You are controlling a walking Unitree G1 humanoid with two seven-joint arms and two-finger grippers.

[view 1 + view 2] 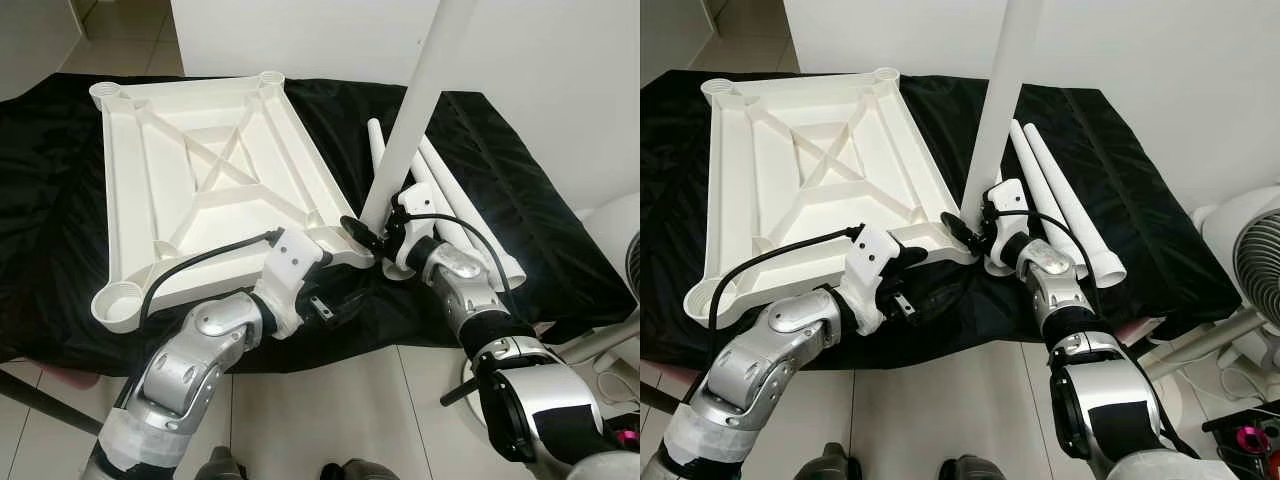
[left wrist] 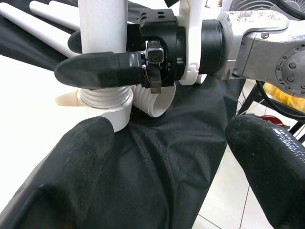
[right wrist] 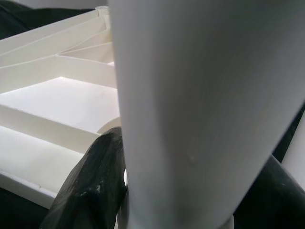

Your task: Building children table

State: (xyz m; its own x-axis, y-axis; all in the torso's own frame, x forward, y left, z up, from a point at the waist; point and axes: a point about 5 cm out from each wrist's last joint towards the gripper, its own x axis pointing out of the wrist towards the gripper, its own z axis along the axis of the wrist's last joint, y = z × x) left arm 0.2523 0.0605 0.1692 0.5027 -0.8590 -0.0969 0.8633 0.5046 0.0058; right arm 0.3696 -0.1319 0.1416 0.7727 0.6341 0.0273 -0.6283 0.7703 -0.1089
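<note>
Clamping its two black fingers around a white table leg (image 1: 420, 95), the right gripper (image 1: 362, 232) holds it upright in the near right corner socket of the upturned white tabletop (image 1: 200, 190). The left gripper (image 1: 335, 300) hovers with fingers spread apart just near of that corner, over the black cloth (image 1: 520, 200). More spare legs (image 1: 1065, 205) lie to the right.

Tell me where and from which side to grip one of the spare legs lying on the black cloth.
Grip a spare leg mid-shaft, coming from above with the fingers straddling it across its length. It lies flat on the black cloth, close beside another leg, so the top is the free side; the shaft is round and tapered, and the middle looks likeliest to balance.
</note>
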